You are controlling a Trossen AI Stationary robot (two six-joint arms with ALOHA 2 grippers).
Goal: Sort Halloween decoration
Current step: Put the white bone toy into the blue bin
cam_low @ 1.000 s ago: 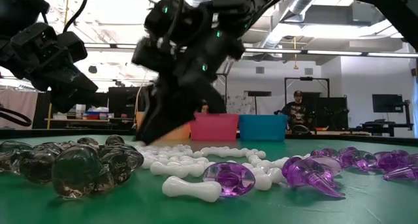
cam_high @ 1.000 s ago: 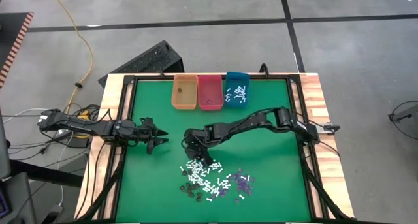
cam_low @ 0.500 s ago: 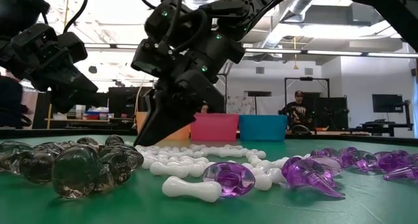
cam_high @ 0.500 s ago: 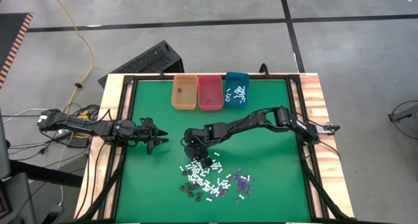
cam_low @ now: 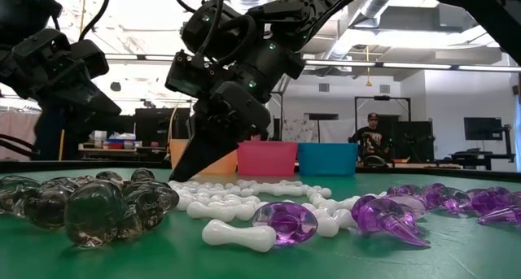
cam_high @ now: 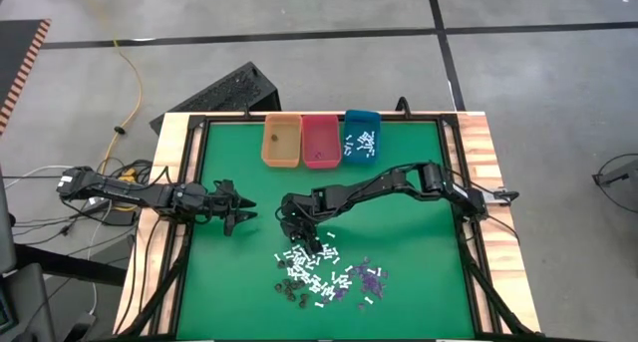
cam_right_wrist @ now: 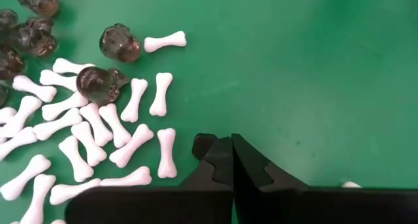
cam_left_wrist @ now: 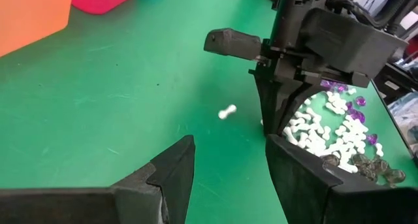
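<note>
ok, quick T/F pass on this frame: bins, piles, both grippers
1. The teal bin holds white bone pieces. True.
2. The right gripper is wide open above the bins. False: its fingers are shut, down at the edge of the pile of white bones on the green mat.
3. The left gripper is open and holds nothing. True.
4. The orange bin is full of purple pieces. False: the purple pieces lie on the mat; the orange bin looks almost empty.
5. The dark skull pieces lie on the mat beside the bones. True.
</note>
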